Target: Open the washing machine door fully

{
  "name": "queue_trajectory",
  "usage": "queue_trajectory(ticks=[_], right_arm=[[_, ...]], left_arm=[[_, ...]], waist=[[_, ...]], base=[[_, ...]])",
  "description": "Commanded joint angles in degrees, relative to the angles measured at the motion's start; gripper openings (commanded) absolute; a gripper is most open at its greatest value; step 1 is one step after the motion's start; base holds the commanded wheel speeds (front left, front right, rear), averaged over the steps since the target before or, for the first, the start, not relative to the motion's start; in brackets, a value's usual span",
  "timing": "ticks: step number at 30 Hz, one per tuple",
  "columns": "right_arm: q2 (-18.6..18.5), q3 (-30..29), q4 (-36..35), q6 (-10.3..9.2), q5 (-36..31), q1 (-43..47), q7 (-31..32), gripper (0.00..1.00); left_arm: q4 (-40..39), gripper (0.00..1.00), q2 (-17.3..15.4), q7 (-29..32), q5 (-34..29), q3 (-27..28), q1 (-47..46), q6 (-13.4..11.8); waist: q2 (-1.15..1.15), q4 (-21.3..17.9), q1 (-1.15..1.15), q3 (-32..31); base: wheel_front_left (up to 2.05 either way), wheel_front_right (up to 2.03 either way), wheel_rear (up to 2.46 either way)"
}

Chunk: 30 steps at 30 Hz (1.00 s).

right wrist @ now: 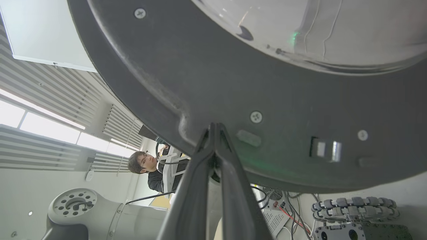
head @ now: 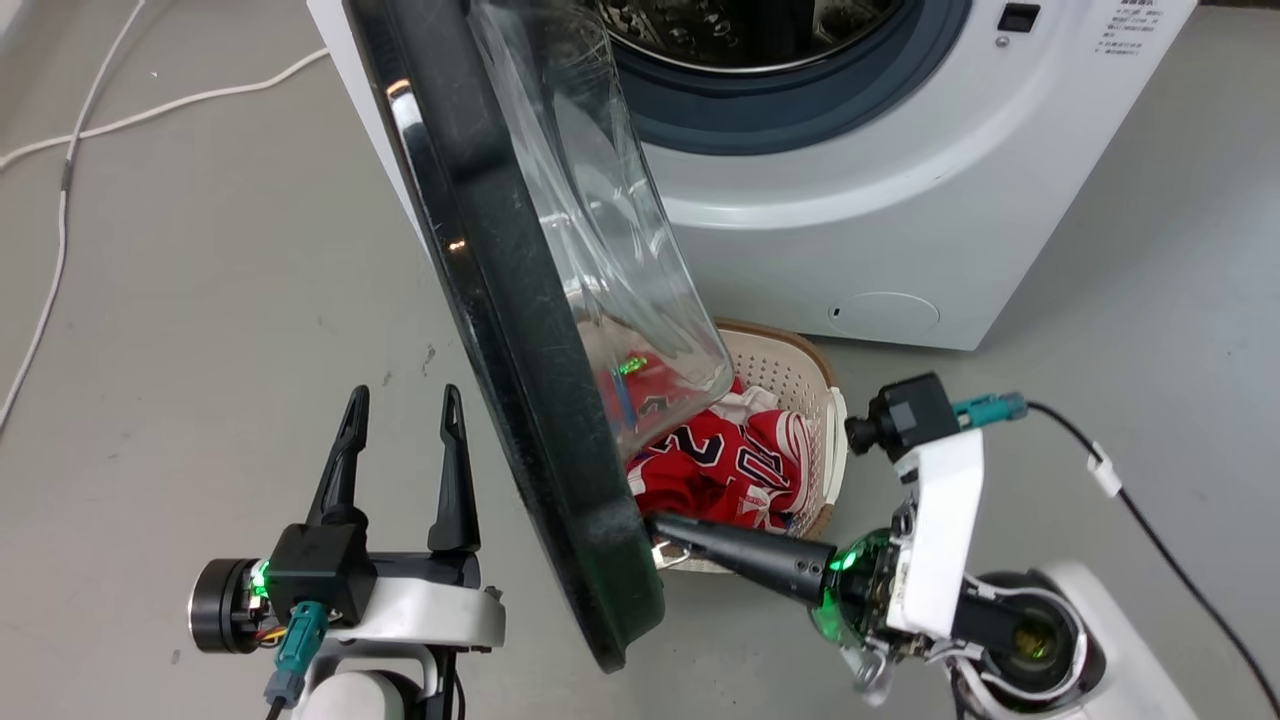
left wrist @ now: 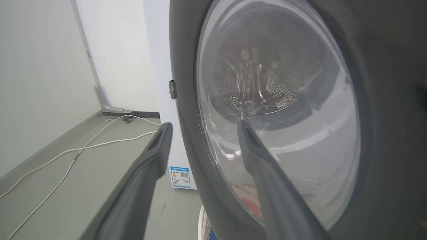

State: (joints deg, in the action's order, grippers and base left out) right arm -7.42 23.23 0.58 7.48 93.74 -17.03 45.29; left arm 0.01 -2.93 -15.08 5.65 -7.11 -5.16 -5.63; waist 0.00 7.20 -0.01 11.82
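The washing machine door (head: 500, 300) is seen swung out from the washing machine (head: 850, 230), its inner rim touched by the pinched-together right claw (head: 655, 525), the left claw (head: 405, 395) spread apart just beside its outer face.

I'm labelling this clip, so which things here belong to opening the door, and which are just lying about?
Job: washing machine door; washing machine; right gripper, shut, tips at the door's rim; left gripper, open.
Lying about: laundry basket; red jersey; white cable.
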Motion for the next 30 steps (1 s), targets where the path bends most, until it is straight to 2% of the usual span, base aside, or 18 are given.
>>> queue_trajectory(ticks=[1, 5, 12, 24, 30], right_arm=[[0.55, 0.56, 0.29, 0.02, -0.02, 1.32, -0.16, 0.00], [1.50, -0.40, 0.91, 0.02, 0.52, 3.46, -2.03, 0.00], [3.12, -6.29, 0.73, 0.02, 2.87, 7.16, -8.64, 0.00], [4.58, -20.63, -3.27, 0.03, 4.60, 15.48, -29.43, 0.00], [4.62, -24.75, -3.64, 0.03, 2.01, 18.76, -42.06, 0.00]], left_arm=[[0.01, 1.00, 0.06, -0.14, -0.10, 0.09, 0.62, -0.24], [0.08, 1.00, 0.06, -0.15, -0.13, 0.30, 1.60, -0.38], [0.42, 1.00, 0.06, -0.15, -0.50, 1.23, 3.10, -0.26], [0.49, 1.00, 0.06, -0.14, -1.53, 2.59, 7.18, 0.07], [0.25, 1.00, 0.05, -0.14, -1.77, 3.31, 9.06, 0.28]], waist=[[0.00, 0.05, 0.01, -0.44], [0.00, -0.02, 0.01, -1.46], [0.00, -1.09, 0.01, -3.76], [0.00, -3.60, 0.01, -9.52], [0.00, -4.48, 0.01, -11.38]], base=[[0.00, 0.00, 0.00], [0.00, 0.00, 0.00], [0.00, 0.00, 0.00], [0.00, 0.00, 0.00], [0.00, 0.00, 0.00]])
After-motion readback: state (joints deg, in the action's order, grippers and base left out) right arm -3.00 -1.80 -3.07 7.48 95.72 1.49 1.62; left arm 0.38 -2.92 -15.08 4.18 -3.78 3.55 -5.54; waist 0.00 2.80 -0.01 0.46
